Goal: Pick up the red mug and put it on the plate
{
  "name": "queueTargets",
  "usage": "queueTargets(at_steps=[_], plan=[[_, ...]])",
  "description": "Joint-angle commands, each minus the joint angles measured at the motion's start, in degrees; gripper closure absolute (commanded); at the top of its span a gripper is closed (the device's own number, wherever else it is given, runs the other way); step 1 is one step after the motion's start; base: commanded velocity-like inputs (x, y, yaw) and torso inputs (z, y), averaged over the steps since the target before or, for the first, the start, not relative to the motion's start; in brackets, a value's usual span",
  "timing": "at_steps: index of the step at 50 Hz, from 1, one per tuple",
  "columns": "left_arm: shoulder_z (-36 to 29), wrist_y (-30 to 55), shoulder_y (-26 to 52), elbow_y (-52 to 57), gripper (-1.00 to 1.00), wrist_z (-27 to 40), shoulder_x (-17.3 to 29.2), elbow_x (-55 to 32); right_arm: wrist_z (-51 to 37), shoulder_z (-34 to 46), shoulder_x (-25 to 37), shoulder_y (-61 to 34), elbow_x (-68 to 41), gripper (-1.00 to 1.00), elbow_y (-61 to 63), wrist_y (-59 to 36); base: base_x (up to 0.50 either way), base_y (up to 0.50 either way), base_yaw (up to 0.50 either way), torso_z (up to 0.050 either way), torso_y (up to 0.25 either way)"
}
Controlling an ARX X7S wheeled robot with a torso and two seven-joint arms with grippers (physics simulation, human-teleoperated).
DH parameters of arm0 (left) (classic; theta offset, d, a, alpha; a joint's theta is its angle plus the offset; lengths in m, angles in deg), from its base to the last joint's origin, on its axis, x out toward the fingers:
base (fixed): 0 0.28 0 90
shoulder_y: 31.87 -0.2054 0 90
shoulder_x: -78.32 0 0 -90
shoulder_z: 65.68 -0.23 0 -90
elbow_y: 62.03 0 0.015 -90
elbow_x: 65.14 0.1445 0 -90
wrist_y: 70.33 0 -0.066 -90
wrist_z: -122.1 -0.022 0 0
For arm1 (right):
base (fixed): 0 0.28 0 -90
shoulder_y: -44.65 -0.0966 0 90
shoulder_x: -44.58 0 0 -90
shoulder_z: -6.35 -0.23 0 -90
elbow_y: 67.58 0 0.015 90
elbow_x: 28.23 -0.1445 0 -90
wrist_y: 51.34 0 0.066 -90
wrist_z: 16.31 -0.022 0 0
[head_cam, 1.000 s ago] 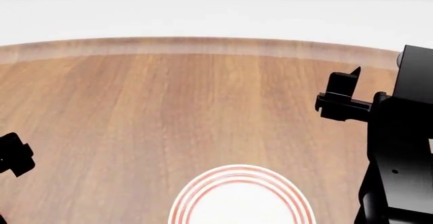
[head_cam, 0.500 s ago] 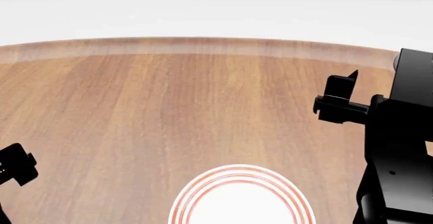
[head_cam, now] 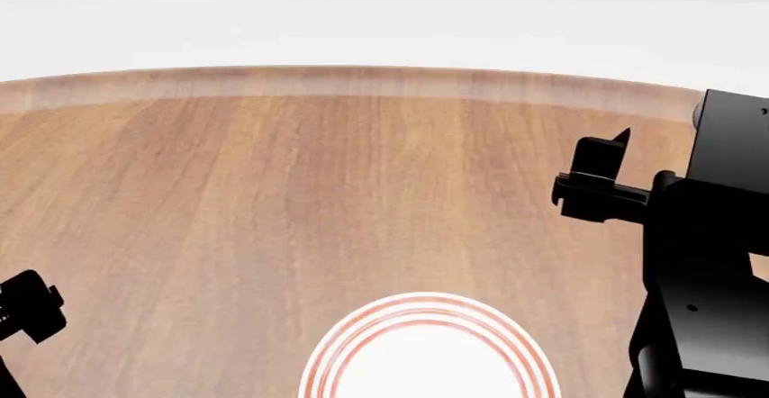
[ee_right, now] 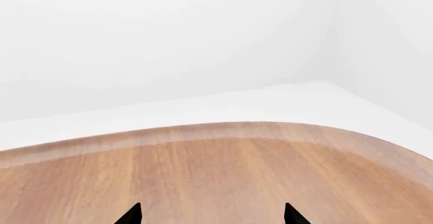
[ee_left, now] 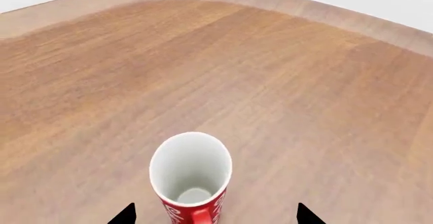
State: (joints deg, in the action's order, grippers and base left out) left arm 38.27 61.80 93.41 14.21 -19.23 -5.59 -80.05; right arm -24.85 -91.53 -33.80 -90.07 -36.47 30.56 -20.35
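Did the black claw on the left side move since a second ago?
Yes. In the head view the black left claw has sunk lower, toward the near edge, measured against the round white plate with red rings, which has stayed put.

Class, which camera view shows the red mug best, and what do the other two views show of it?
The left wrist view. There the red mug stands upright on the table, seen from above, its white inside and handle visible between the left gripper tips. The head view shows the plate but no mug; the right wrist view shows only table and wall.
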Motion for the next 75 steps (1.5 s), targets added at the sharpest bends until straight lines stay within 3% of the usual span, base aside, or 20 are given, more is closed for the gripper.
queueTargets(at_steps=[1, 34, 75], plan=[[0.74, -0.82, 0.72, -3.51, -1.00, 0.71, 0.34, -0.58, -0.16, 0.08, 0.05, 0.00, -0.36, -1.00, -0.23, 0.09, 0.00, 0.00, 0.00, 0.000, 0.000], [0.81, -0.45, 4.71, -15.55, -1.00, -1.28, 2.35, -2.77, -0.57, 0.59, 0.08, 0.50, -1.27, -1.00, -1.41, 1.00, 0.00, 0.00, 0.00, 0.000, 0.000], [2.13, -6.67, 17.67, -47.52, -1.00, -5.28, 6.58, -3.17, -1.00, 1.25, 0.32, 1.07, -2.25, -1.00, -3.16, 2.57, 0.00, 0.00, 0.00, 0.000, 0.000]])
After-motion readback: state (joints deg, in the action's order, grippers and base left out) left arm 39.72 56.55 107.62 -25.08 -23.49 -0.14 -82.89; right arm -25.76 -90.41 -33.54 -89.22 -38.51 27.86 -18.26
